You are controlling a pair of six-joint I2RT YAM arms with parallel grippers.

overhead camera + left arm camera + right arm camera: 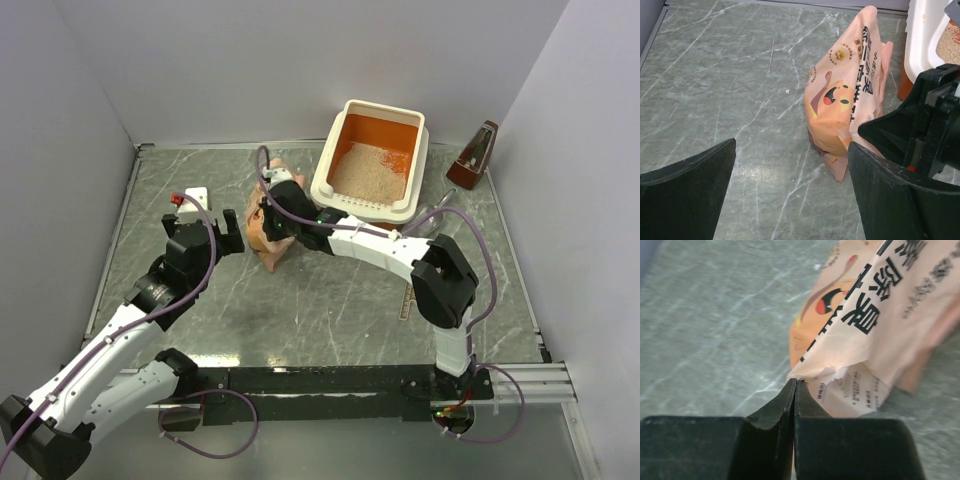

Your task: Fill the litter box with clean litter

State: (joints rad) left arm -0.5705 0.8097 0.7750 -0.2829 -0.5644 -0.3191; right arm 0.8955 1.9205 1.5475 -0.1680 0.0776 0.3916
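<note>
R jaws closed at bag [875, 315] edge; L jaws wide (nearby)

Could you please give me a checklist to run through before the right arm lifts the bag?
1. Right gripper shut on the bag: ok, but it pinches only the tip of the torn edge.
2. Left gripper open and not touching the bag: ok.
3. Litter box upright, open and just beside the bag: ok.
4. Litter covers the whole floor of the box: not ok, bare orange shows at the far end.
5. Bag's torn opening faces the box: cannot tell.
6. Enough left inside the bag to pour: cannot tell.
</note>
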